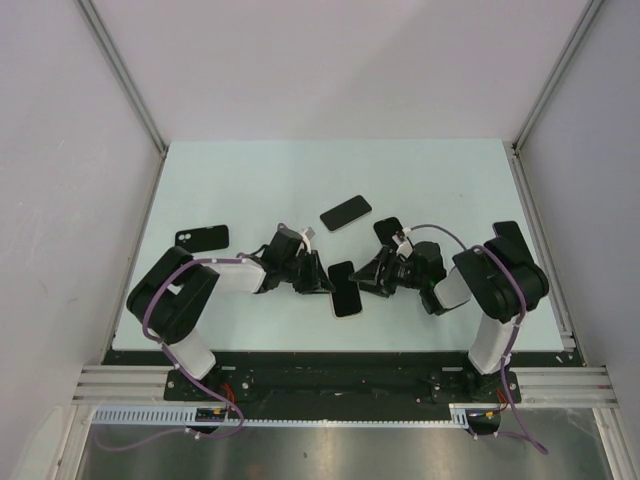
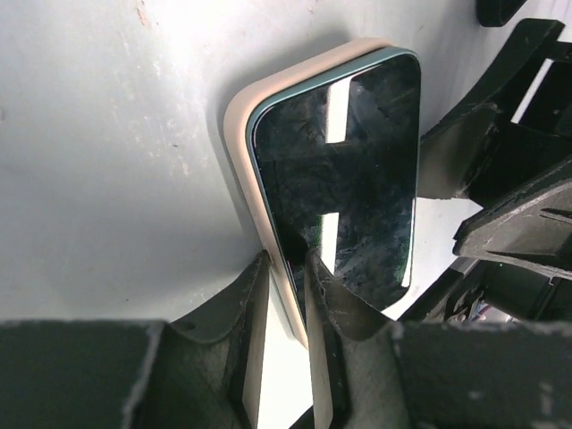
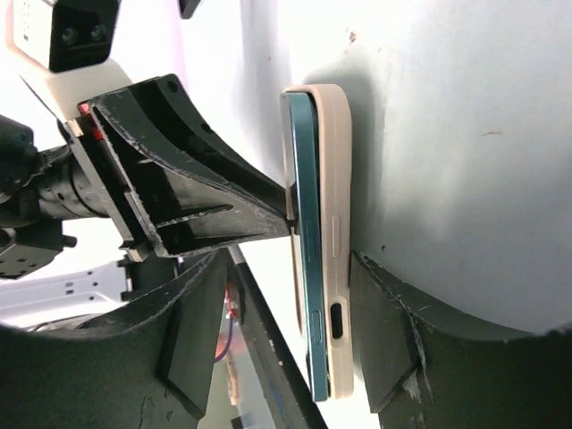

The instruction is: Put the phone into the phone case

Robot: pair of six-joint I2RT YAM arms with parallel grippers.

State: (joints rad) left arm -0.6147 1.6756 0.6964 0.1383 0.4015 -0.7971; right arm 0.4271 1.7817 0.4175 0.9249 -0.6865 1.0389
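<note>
The phone, dark-screened with a teal frame, lies in the beige phone case between the two arms in the top view. Seen side-on, the phone stands a little proud of the case at the near end. My left gripper is nearly closed on the pair's edge, one finger on the screen and the other behind the case. My right gripper straddles the long side edge, open. One of its fingers rests against the case's back, while the other stays well clear of the screen.
A black phone-shaped slab lies behind the grippers at mid-table. Another with a camera ring sits by the left arm's elbow. The two grippers nearly touch. Aluminium posts and white walls ring the table.
</note>
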